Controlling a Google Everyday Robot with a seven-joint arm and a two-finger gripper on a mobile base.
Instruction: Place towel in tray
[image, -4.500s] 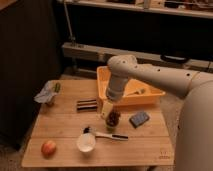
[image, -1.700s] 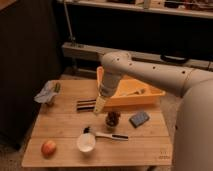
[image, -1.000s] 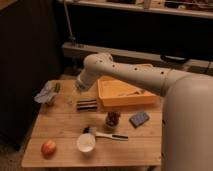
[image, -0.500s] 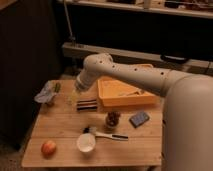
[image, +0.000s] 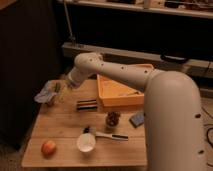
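Towel (image: 46, 94) lies crumpled at the 10 o'clock corner of the wooden tabletop (image: 62, 121), outside the orange tray (image: 120, 101), which sits at 1 o'clock. My end effector (image: 61, 88), its fingers apart, hovers just beside the cloth on its 3 o'clock side. An apple (image: 48, 147) rests at 7 o'clock, a white bowl (image: 86, 142) at 6 and a blue sponge (image: 136, 119) toward 4. Beyond the tabletop, at 12 o'clock, a pale ledge (image: 150, 55) runs along a dark wall in the dim room.

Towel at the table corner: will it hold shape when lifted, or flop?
Probably flops: the towel lies in crumpled folds. Small next to the tray, so likely light. The gripper hangs open just beside the towel.
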